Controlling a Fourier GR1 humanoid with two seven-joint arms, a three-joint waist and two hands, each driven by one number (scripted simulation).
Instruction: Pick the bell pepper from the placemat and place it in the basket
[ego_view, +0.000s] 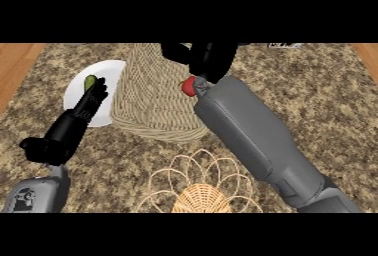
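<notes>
Bell pepper (189, 86) (mostly hidden) lies in basket (151, 107), under right wrist.

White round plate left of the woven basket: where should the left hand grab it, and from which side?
Probably the bare rim on its left, approached from the left. The white round plate lies flat, so only the rim gives a pinch; its right edge disappears behind the tan woven basket, and the black left hand, fingers straight, covers its middle beside a small green item.
</notes>
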